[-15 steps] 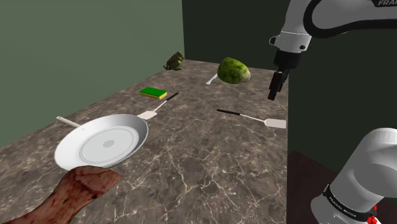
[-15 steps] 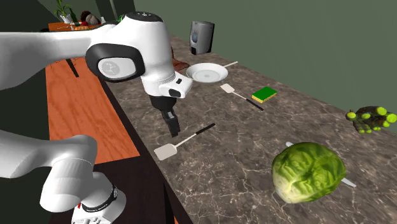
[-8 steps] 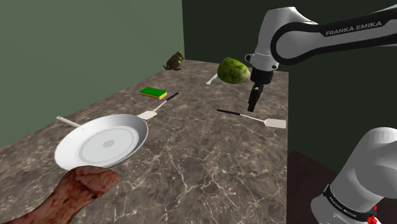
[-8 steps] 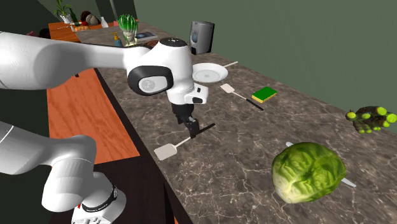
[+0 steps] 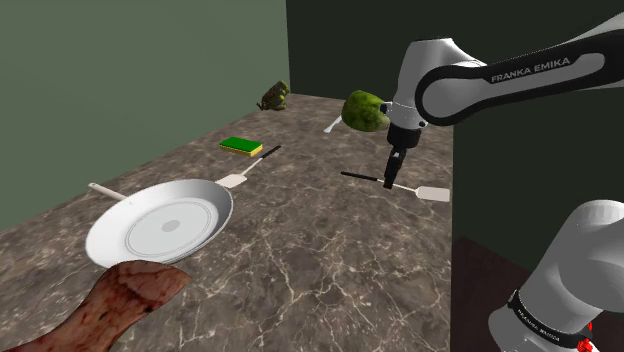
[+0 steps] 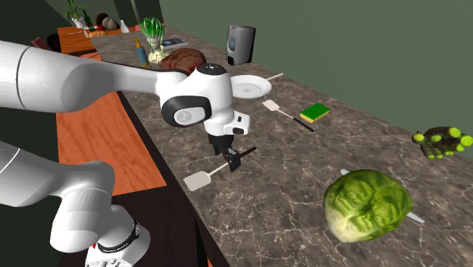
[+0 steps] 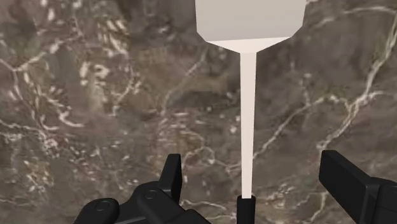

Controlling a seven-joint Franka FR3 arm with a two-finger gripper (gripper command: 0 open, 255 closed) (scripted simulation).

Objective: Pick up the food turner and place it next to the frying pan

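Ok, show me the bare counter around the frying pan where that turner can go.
Widest bare patch: the marble counter between the frying pan and the turner under the gripper. Crowded: the pan's far side, with a second turner and sponge; a meat slab sits at its near rim.

The shoulder view is taken from beside the arm (image 5: 580,270), looking down along the counter (image 5: 330,260), with the pan (image 5: 160,222) near and the lettuce (image 5: 365,110) far. The second exterior view is taken from the arm's other side, faced roughly the opposite way, so the lettuce is seen near and the pan far. The turner (image 5: 434,193) and the sponge (image 5: 241,146) are shared by both. The wrist view is taken close above the counter, aimed straight down on the turner's shaft.
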